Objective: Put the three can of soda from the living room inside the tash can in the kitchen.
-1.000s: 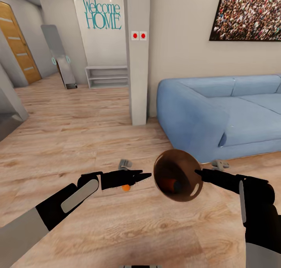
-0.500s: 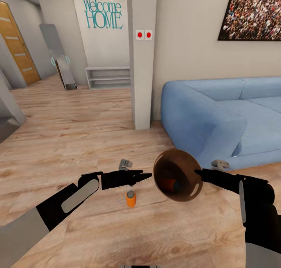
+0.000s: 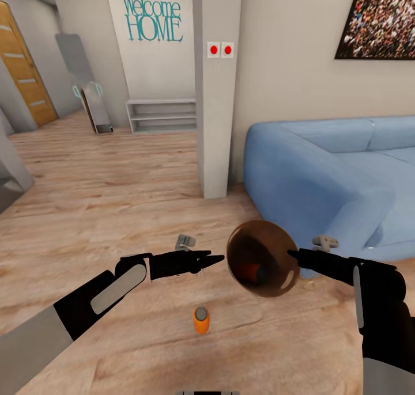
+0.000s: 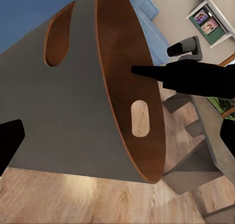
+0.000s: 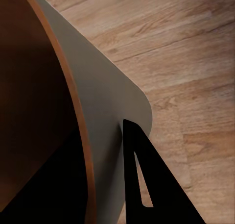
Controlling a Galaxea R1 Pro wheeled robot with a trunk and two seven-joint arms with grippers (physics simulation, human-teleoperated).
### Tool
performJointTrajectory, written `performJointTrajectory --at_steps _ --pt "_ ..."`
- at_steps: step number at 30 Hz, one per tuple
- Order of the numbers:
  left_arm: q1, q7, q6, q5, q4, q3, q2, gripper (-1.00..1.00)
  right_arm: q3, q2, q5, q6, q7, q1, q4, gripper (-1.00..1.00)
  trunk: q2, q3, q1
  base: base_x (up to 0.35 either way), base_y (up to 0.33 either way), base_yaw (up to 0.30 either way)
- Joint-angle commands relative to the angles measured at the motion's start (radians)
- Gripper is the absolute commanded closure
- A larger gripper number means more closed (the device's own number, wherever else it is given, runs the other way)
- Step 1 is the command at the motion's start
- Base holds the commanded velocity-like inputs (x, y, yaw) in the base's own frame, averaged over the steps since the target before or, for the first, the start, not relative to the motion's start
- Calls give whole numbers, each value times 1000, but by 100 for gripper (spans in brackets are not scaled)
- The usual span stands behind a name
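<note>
pale wood floor (image 3: pixel 115 182), light-blue sofa (image 3: pixel 323 164), grey pillar (image 3: pixel 218 84), teal "welcome home" lettering (image 3: pixel 151 16), low white shelf (image 3: pixel 161 114)

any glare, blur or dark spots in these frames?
Head view: sharp, evenly lit, a soft sheen on the trash can inside; the orange can on the floor casts almost no shadow. Left wrist view: crisp. Right wrist view: the bin's inside is nearly black, and the right gripper's fingers show as a flat silhouette.

— Position of the coppery-brown round tapered bin (image 3: pixel 263 258)?
— Held off the pale wood floor (image 3: pixel 115 182), before the light-blue sofa (image 3: pixel 323 170), right of the left gripper (image 3: pixel 214 259).
— Its contents?
— An orange can (image 3: pixel 249 270) with a dark grey top, inside.
— The other orange soda can (image 3: pixel 201 320)?
— Upright on the floor, below the left gripper, left of the bin.
</note>
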Motion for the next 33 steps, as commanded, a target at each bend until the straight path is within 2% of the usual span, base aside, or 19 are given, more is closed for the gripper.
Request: performJointTrajectory --at_steps 1,8,23,29,33 --pt "0 -1 -3 0 0 0 0 -100 0 0 -28 9 4 0 0 100 0 0 0 185 20 0" --pt "0 4 -5 0 2 -2 -2 -100 1 0 -28 9 4 0 0 100 0 0 0 71 -26 0" --pt "0 6 -7 0 22 0 -2 -100 1 0 -28 9 19 0 0 100 0 0 0 188 -212 0" --pt "0 1 -10 1 22 0 -2 -100 0 -1 -28 9 22 0 0 100 0 0 0 28 -26 0" --pt "0 -2 -8 2 22 -1 -2 -100 1 -1 -28 9 56 0 0 100 0 0 0 86 64 0"
